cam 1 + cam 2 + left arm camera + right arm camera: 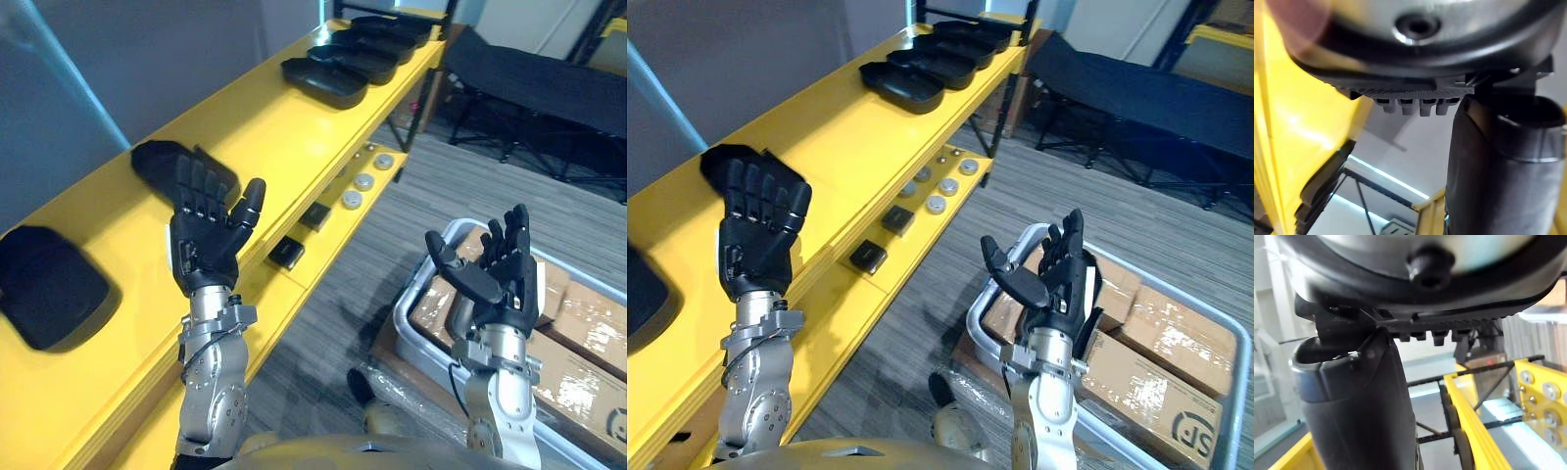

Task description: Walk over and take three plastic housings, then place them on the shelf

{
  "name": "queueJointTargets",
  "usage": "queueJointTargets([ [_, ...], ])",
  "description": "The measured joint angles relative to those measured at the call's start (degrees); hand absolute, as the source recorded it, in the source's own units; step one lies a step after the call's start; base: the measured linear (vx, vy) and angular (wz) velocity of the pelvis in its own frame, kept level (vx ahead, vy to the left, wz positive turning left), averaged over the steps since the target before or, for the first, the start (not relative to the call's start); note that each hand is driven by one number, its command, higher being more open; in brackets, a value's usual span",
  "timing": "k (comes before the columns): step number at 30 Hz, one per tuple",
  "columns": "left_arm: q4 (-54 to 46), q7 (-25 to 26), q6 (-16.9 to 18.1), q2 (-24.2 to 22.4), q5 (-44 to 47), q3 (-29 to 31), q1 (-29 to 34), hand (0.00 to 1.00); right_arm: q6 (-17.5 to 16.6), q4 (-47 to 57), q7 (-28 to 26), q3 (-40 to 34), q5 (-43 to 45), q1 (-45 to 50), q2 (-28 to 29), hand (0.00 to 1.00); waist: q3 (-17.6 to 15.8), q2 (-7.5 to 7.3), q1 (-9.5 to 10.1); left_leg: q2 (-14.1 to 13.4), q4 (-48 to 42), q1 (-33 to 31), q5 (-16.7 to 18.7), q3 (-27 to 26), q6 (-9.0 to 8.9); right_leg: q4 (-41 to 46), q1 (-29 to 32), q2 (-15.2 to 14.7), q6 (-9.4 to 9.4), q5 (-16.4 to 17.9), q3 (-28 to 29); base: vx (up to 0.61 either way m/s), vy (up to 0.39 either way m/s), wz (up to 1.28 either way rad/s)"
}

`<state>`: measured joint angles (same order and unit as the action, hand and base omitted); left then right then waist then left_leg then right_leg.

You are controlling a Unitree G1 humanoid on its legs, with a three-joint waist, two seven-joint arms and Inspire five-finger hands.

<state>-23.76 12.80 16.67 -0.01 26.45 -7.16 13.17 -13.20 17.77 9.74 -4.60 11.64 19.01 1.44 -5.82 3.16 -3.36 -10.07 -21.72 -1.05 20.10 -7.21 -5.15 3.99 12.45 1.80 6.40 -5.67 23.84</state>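
Black plastic housings lie on the top of a long yellow shelf (284, 127). One housing (49, 284) rests at the near left. Another housing (157, 162) lies further along, partly hidden behind my left hand (206, 240). Several more housings (328, 80) sit in a row at the shelf's far end. My left hand is raised in front of the shelf's edge, fingers straight and holding nothing. My right hand (495, 279) is held up, open and empty, above a crate to the right.
A grey crate (413, 294) with cardboard boxes (588, 338) stands on the floor at the right. The shelf's lower ledge carries round silver discs (364, 181) and small black blocks (286, 253). A black folding cot (549, 78) stands at the back right.
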Motion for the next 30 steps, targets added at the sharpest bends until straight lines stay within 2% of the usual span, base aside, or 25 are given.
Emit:
queueJointTargets([
  [4,-1.2,-2.91,1.05,0.3,-0.06,-0.55,-1.32,1.0,-0.05,0.02,0.92,0.57,0.11,1.52,0.07,1.0,-0.02,-0.1,0.0,0.96,-5.95,-3.41,2.1,0.88,-0.39,4.43,2.39,-0.71,0.91,1.03,-0.52,-0.07,0.097,0.05],
  [6,-1.54,-3.55,1.04,1.45,-0.33,-1.65,-4.51,1.0,-0.01,0.02,0.54,0.06,0.15,3.31,0.53,1.0,-0.72,-0.12,-0.1,0.97,-9.79,-4.71,3.67,1.1,-0.16,4.91,2.62,-0.73,2.45,-0.01,-0.35,-0.08,0.128,-0.15],
  [8,-1.59,-4.87,1.05,2.12,0.02,-2.08,-7.28,1.0,-0.25,0.02,-0.98,0.18,0.64,4.92,0.83,1.0,-1.94,-0.2,-0.26,0.51,-12.94,-4.91,5.47,-1.02,0.66,4.37,2.4,-0.83,2.41,-2.07,0.03,-0.13,0.151,-0.56],
  [9,-1.65,-4.9,1.05,2.21,0.02,-2.06,-7.59,1.0,-0.78,0.02,-2.07,0.21,0.64,5.68,0.78,1.0,-2.17,-0.23,-0.17,0.25,-14.18,-5.0,6.0,-2.31,1.2,3.09,2.25,-1.0,2.05,-3.76,-0.85,-0.18,0.102,-0.82],
  [10,-1.71,-4.92,1.05,2.02,0.04,-1.95,-7.65,1.0,-1.45,0.02,-3.35,0.66,0.64,5.83,0.94,1.0,-2.63,-0.56,-0.21,-0.6,-14.29,-5.08,5.64,-5.0,2.2,-1.38,1.18,-2.05,-1.66,-6.79,-2.59,-0.25,0.051,-0.93],
  [11,-1.64,-4.93,0.96,1.46,-0.02,-1.95,-7.9,1.0,-2.35,-0.01,-4.5,1.28,0.62,5.14,1.09,1.0,-3.48,-0.23,0.03,-1.75,-13.58,-5.49,4.49,-7.24,3.07,2.52,3.32,-2.86,-5.01,-4.71,-8.18,-0.22,0.033,-0.86],
  [12,-1.56,-4.78,0.95,0.91,0.0,-1.89,-7.79,1.0,-2.42,-0.01,-4.79,1.78,0.62,4.5,0.99,1.0,-3.73,-0.2,0.19,-2.44,-12.88,-5.42,3.75,-8.23,3.06,7.85,4.94,-3.32,-5.17,-2.93,-11.65,-0.23,0.03,-0.7],
  [13,-1.37,-4.63,0.82,0.29,0.02,-1.73,-7.45,1.0,-2.57,-0.01,-5.23,2.93,0.58,3.97,0.98,1.0,-3.78,-0.13,0.55,-2.78,-10.96,-5.09,2.1,-9.22,2.92,14.83,6.2,-4.68,-4.3,0.42,-15.07,-0.1,-0.017,-0.65],
  [14,-1.29,-4.99,0.59,-0.19,0.2,-1.43,-6.7,1.0,-2.92,-0.01,-5.4,5.42,0.5,3.24,0.87,1.0,-3.55,-0.8,1.73,-2.82,-6.71,-3.52,-1.09,-10.76,2.51,23.44,5.92,-7.68,-4.24,5.36,-18.2,-0.1,-0.017,-0.53],
  [16,-1.09,-5.76,0.6,-0.18,0.56,-1.33,-6.14,1.0,-3.08,-0.21,-5.1,8.23,0.47,1.97,0.78,1.0,-3.21,-1.45,2.04,-2.83,-2.67,-3.45,-4.35,-10.93,1.64,29.63,4.09,-10.85,-4.55,9.1,-20.24,-0.03,-0.205,-0.25],
  [17,-0.01,-6.95,0.61,-0.07,2.42,-1.22,-5.89,1.0,-3.4,-2.42,-4.14,10.75,0.1,-0.57,0.47,1.0,-2.48,-3.2,2.72,-2.78,0.47,-3.55,-7.12,-11.08,0.06,32.33,1.58,-12.77,-3.97,10.8,-21.44,-0.04,-0.35,-0.17],
  [18,0.92,-7.4,0.6,0.1,3.03,-1.17,-6.02,1.0,-3.56,-3.92,-4.03,11.25,-0.04,-1.64,0.36,1.0,-2.12,-4.4,3.07,-2.53,1.03,-3.65,-7.76,-10.79,-0.72,30.37,0.57,-12.82,-2.46,11.26,-21.95,-0.06,-0.376,-0.29],
  [19,3.32,-8.11,0.0,0.39,4.84,-1.07,-6.06,1.0,-3.47,-7.09,-3.15,11.46,-0.02,-4.61,-0.52,1.0,-2.14,-4.18,3.15,-2.83,2.25,-4.31,-8.89,-8.45,-1.28,27.09,0.07,-11.88,-0.86,11.94,-23.86,-0.06,-0.235,-0.28],
  [20,4.5,-8.14,-0.82,0.35,5.12,-1.14,-6.01,1.0,-3.44,-8.26,-2.45,11.36,-0.02,-5.39,-1.15,1.0,-2.04,-3.79,3.28,-2.7,3.49,-4.39,-9.39,-7.18,-1.27,25.08,-0.48,-11.25,-0.86,11.94,-24.2,-0.08,-0.234,-0.55],
  [21,6.39,-8.11,-2.65,0.54,6.36,-1.24,-5.86,1.0,-3.07,-10.08,-1.61,10.61,-0.01,-6.46,-2.27,1.0,-2.07,-3.39,3.25,-2.87,6.23,-4.36,-11.24,-6.51,-1.38,17.35,-2.44,-10.16,-0.5,11.74,-25.31,-0.06,-0.195,-0.6],
  [23,7.3,-8.01,-3.15,0.51,7.19,-0.62,-5.91,1.0,-2.42,-10.67,-1.82,8.91,-0.02,-6.44,-3.3,1.0,-2.18,-3.52,2.95,-3.85,6.35,-5.52,-11.94,-8.51,-2.52,6.57,-4.85,-9.14,1.59,10.45,-25.68,-0.1,-0.212,-0.85],
  [24,8.11,-7.91,-3.15,0.11,7.21,-0.47,-6.07,1.0,-2.26,-11.37,-1.81,7.53,-0.03,-6.55,-3.99,1.0,-3.14,-2.1,2.2,-4.83,5.65,-6.42,-11.98,-7.85,-2.46,2.35,-5.35,-7.67,1.34,6.89,-24.92,-0.11,-0.136,-0.82],
  [26,8.13,-7.74,-3.14,0.01,7.26,-0.51,-5.85,1.0,-2.06,-11.78,-1.53,5.37,-0.05,-6.15,-5.06,1.0,-4.43,-1.47,1.27,-4.7,6.0,-6.22,-11.75,-6.26,-2.64,-1.17,-5.25,-6.96,1.14,4.12,-22.54,-0.11,-0.037,-0.76],
  [28,8.12,-7.75,-3.05,0.11,7.2,-0.54,-5.88,1.0,-2.03,-11.81,-1.09,3.95,-0.05,-5.57,-5.81,1.0,-4.9,-1.46,0.57,-4.41,5.92,-6.17,-10.79,-6.64,-2.81,-3.86,-4.79,-6.76,1.16,1.83,-20.19,-0.11,0.014,-0.77],
  [30,8.11,-7.79,-2.98,0.62,7.19,-0.56,-5.87,1.0,-2.03,-11.81,-0.6,3.3,-0.06,-4.98,-5.72,1.0,-5.71,-2.09,0.08,-3.66,5.47,-5.94,-9.79,-6.23,-3.14,-6.09,-4.84,-6.78,0.92,0.22,-18.71,-0.11,0.017,-0.61],
])
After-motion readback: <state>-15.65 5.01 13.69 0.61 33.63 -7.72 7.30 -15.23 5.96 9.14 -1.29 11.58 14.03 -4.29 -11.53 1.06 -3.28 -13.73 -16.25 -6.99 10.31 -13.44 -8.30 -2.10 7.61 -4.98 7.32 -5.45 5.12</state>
